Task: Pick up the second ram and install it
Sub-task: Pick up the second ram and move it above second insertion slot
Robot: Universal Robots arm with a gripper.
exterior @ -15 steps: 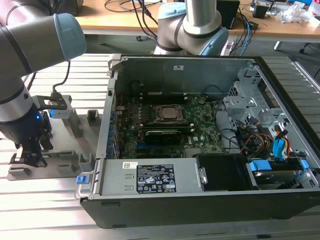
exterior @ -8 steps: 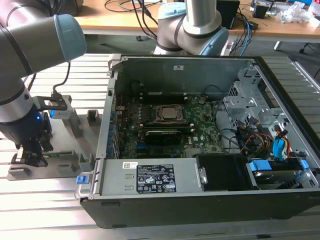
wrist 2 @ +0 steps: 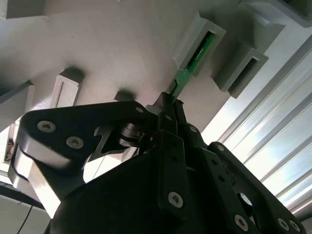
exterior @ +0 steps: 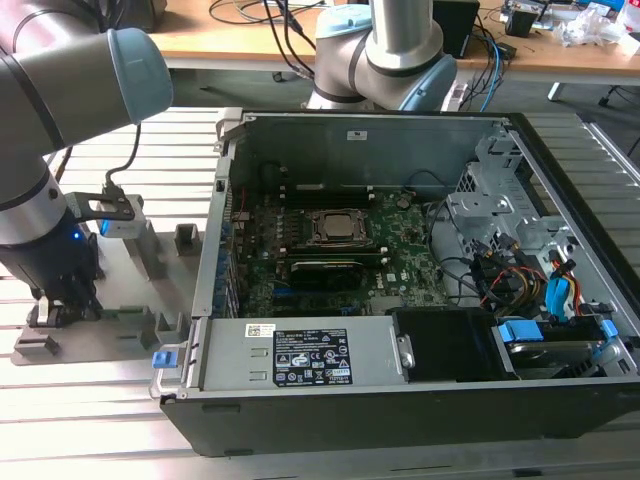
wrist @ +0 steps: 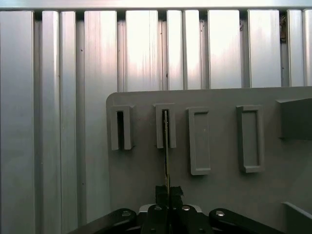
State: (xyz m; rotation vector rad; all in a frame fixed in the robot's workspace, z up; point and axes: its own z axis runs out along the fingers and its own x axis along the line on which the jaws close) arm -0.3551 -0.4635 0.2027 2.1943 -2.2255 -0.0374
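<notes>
A: How do the fingers (wrist 2: 167,119) stand?

B: Pressed together on the second ram (wrist 2: 194,57). In both wrist views the gripper (wrist: 166,191) pinches one end of the thin green stick, which shows edge-on in the first wrist view.

A: And the stick's other end?

B: It sits in the slot of a grey slotted holder (wrist: 159,127) on the fixture plate (wrist: 224,195) — the ram runs straight from the pads into that slot.

A: What else stands on the plate?

B: A row of similar blocks. A neighbouring holder (wrist: 113,127) with a dark open slot is just beside the ram's holder, toward the plate's edge. Two shallower pockets (wrist: 200,141) lie on the other side.

A: Where does the plate lie?

B: Flat on the slatted metal table (exterior: 90,430). In the exterior view the arm comes down onto the plate's near corner. The open computer case (exterior: 380,400) lies just beside the plate, on the exterior view's right of it. Its motherboard (exterior: 405,255) and CPU socket (exterior: 337,228) are uncovered — well apart from the plate and the ram held there.
</notes>
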